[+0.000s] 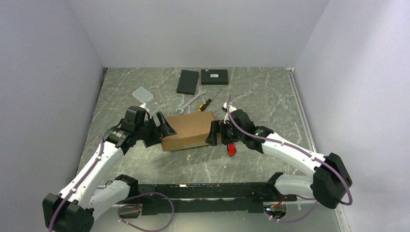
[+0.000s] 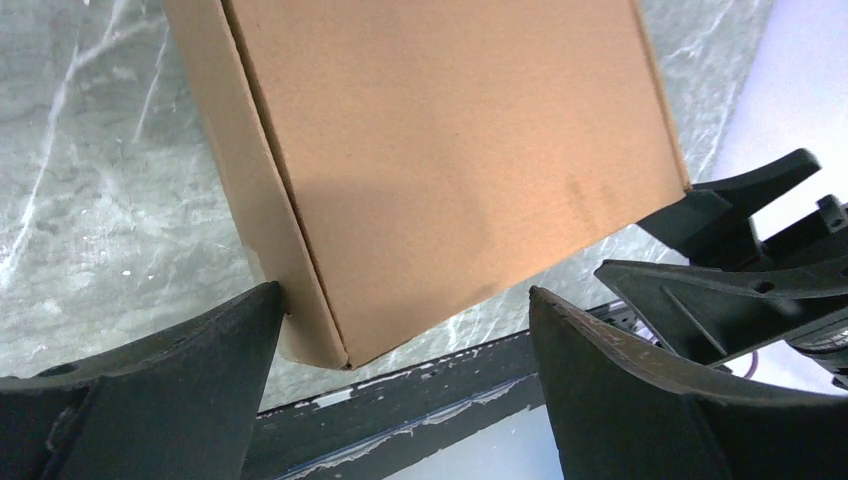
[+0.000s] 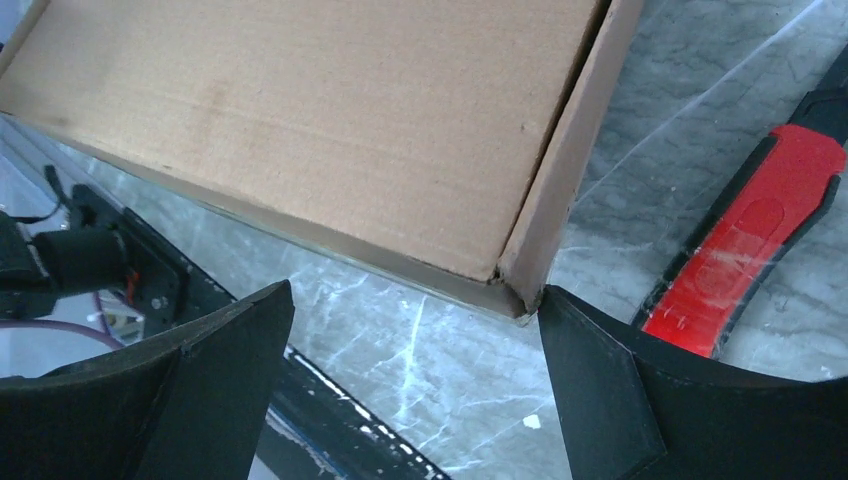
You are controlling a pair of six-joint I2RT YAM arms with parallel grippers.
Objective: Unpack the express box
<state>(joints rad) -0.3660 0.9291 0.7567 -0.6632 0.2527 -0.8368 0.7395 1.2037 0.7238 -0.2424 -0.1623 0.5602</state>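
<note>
1. Top view: the express box (image 1: 187,130) lies lid down on the marbled counter (image 1: 270,101). The left tool (image 1: 162,128) is at its left end and the right tool (image 1: 216,133) at its right end. A wrench (image 1: 191,102) and a screwdriver (image 1: 209,101) lie farther back.
2. Left wrist view: the left tool is released, its jaws spread wide and grasping nothing. One corner of the box sits between them, and the box's side wall touches one finger (image 2: 200,380).
3. Right wrist view: the right tool is also released, its jaws wide apart. The box's corner meets one finger (image 3: 620,390). A red handle (image 3: 750,260) lies on the counter just beside the box.
</note>
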